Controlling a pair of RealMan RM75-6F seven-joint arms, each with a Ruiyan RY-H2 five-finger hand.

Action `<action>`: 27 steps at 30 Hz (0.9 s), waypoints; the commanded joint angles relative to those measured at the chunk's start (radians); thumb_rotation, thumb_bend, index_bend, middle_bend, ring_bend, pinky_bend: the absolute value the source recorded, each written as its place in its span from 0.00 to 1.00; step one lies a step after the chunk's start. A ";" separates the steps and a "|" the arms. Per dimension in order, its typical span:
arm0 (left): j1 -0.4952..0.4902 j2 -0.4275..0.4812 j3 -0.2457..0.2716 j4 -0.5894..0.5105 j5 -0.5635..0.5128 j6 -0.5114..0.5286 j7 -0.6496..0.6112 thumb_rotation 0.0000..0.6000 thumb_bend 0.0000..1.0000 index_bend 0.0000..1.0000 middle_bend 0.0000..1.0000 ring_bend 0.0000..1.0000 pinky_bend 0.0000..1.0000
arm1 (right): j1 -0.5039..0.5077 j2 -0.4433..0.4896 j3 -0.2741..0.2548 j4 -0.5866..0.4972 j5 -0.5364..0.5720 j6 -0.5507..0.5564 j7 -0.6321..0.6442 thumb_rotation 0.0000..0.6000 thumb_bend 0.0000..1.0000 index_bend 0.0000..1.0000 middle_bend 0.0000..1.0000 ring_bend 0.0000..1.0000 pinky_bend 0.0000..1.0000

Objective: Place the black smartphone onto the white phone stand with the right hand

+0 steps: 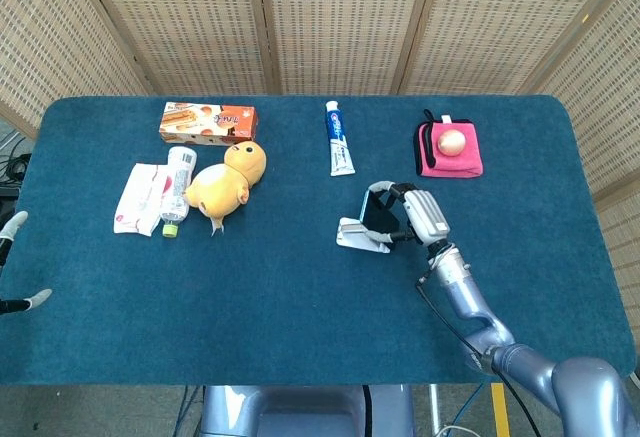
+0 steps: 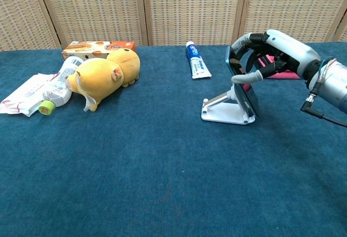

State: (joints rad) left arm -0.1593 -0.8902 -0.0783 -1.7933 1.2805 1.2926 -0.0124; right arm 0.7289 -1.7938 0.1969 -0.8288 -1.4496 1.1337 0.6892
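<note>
**Chest view: phone on stand, right hand around it**

Chest view shows the right hand [image 2: 271, 50] with its fingers [image 2: 246, 77] curled around the phone [image 2: 242, 88], grasping it by the upper part. The phone leans tilted on the stand [image 2: 223, 112], its lower edge down at the stand's front lip. From the head view, hand [image 1: 418, 215], phone [image 1: 376, 214] and stand [image 1: 358, 236] sit right of the worktop's [image 1: 300, 297] middle. The toothpaste [image 1: 338, 137] lies toward the far edge, the pink pouch [image 1: 449, 149] near the far right corner. Toward the far left lie a snack box [image 1: 208, 122], a yellow plush [image 1: 228, 183], a bottle [image 1: 176, 189] and a packet [image 1: 138, 197]. At the left edge only white fingertips of the left hand [image 1: 18, 262] show; they are spread apart, the hand open.
</note>
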 commanded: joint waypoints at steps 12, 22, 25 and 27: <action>0.000 0.000 0.002 0.000 0.003 -0.001 0.000 1.00 0.00 0.00 0.00 0.00 0.00 | -0.011 0.020 0.016 -0.074 0.016 0.008 -0.006 1.00 0.40 0.47 0.58 0.51 0.28; 0.000 0.001 0.001 0.002 0.001 -0.001 -0.005 1.00 0.00 0.00 0.00 0.00 0.00 | -0.007 0.001 0.026 -0.070 0.028 -0.001 -0.019 1.00 0.40 0.47 0.58 0.51 0.28; -0.001 0.002 0.001 0.002 0.001 -0.002 -0.007 1.00 0.00 0.00 0.00 0.00 0.00 | -0.007 -0.001 0.025 -0.065 0.029 -0.006 -0.021 1.00 0.40 0.47 0.58 0.51 0.28; -0.001 0.003 0.001 0.001 0.002 -0.001 -0.007 1.00 0.00 0.00 0.00 0.00 0.00 | -0.009 -0.004 0.023 -0.064 0.028 -0.006 -0.021 1.00 0.40 0.47 0.58 0.51 0.28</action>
State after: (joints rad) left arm -0.1599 -0.8874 -0.0774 -1.7925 1.2824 1.2917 -0.0188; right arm 0.7203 -1.7975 0.2201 -0.8930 -1.4214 1.1273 0.6684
